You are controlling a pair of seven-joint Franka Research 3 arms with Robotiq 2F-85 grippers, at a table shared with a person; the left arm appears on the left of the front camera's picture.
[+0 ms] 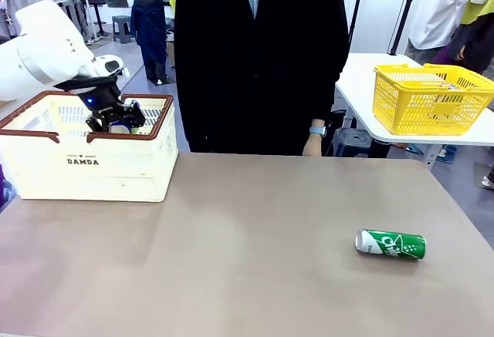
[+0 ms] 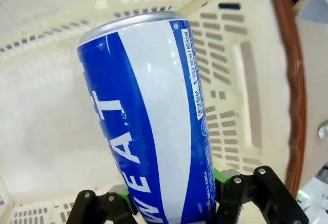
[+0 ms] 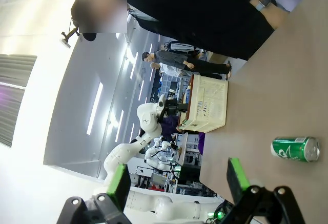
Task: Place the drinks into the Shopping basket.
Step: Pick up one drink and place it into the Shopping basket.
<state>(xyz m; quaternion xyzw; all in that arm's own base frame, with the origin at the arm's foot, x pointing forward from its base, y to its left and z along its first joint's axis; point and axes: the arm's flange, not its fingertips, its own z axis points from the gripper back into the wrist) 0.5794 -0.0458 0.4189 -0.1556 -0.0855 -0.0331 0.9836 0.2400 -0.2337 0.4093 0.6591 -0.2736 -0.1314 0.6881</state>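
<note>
Blue can pinched in left jaws inside Shopping basket, right jaws spread and empty, green can on its side on surface, well apart from basket.

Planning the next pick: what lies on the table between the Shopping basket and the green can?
Nothing. In the front view, bare tabletop runs from the Shopping basket to the green can.

left claw downward, clamped tight; right claw agape
</note>
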